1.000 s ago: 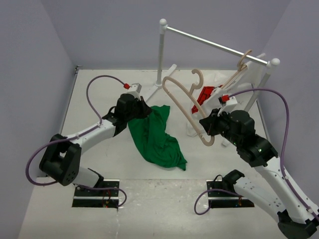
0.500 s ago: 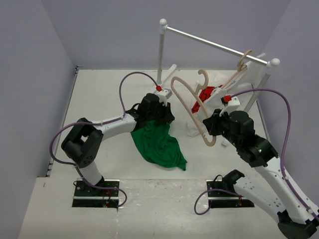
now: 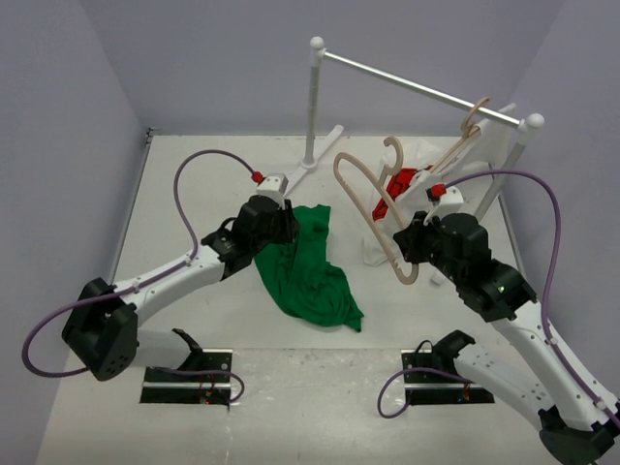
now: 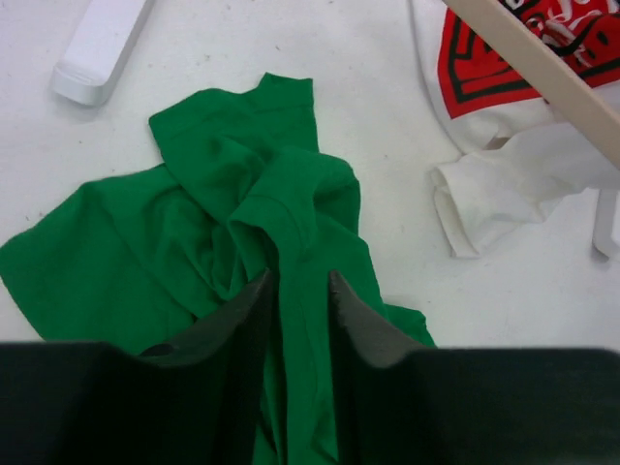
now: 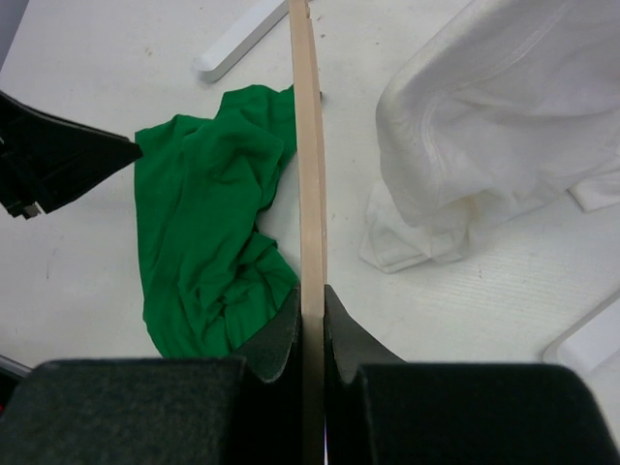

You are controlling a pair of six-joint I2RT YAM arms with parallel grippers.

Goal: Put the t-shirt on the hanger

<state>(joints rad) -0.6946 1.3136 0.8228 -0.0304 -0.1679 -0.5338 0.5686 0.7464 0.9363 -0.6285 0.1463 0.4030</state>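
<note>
1. White worktop — green t-shirt lies crumpled at its centre.
2. Left gripper: jaws parted, above the shirt.
3. Right gripper: clamped on the hanger, aloft beside the shirt.
4. Risk — the cloth is bunched with no opening showing, so the hanger may snag.

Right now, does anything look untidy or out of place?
The green t-shirt lies crumpled on the table, not on the hanger, which the right gripper holds. A white garment hangs bunched nearby.

A white, red-printed garment hangs from the white rack, whose rail carries a wooden hanger.
</note>
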